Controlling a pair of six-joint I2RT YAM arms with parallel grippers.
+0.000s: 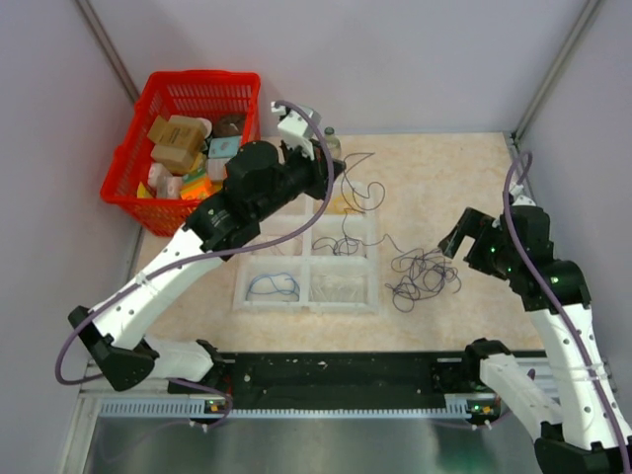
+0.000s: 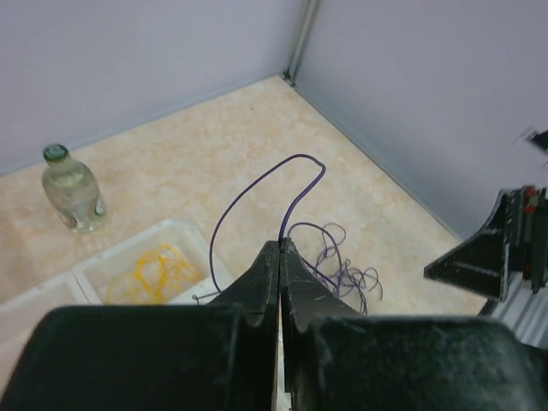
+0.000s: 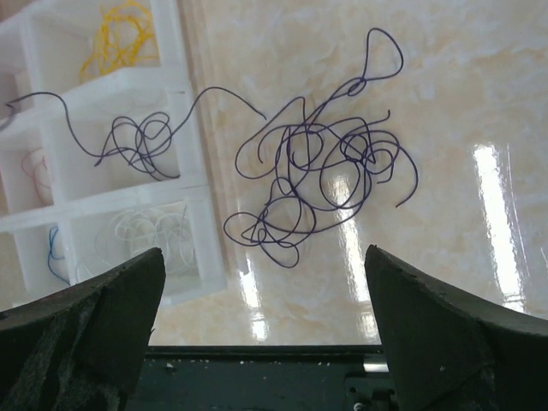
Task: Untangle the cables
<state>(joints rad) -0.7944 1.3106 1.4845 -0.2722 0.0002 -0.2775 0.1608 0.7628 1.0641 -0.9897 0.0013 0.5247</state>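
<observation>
Bare desk point(image 1: 444, 178) opens far and right of the cables point(image 1: 423, 276); the tray point(image 1: 306, 308) crowds their left, basket point(image 1: 202, 94) and bottle point(image 2: 73, 193) stand far-left

Tally, as I count it: one red plastic mesh basket point(image 1: 133, 188); one clear plastic bottle point(image 2: 73, 190); one white six-compartment plastic tray point(image 3: 188, 145); one tangled bunch of thin dark purple wire cables point(image 3: 317, 171); one yellow wire coil point(image 2: 158, 272).

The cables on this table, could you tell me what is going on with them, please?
The left tool is shut on one purple strand, holding it up over the white divided tray. The right tool hangs open above the tangle of purple cables lying on the table beside the tray. A yellow bundle, a blue bundle and a white bundle sit in separate compartments.
</observation>
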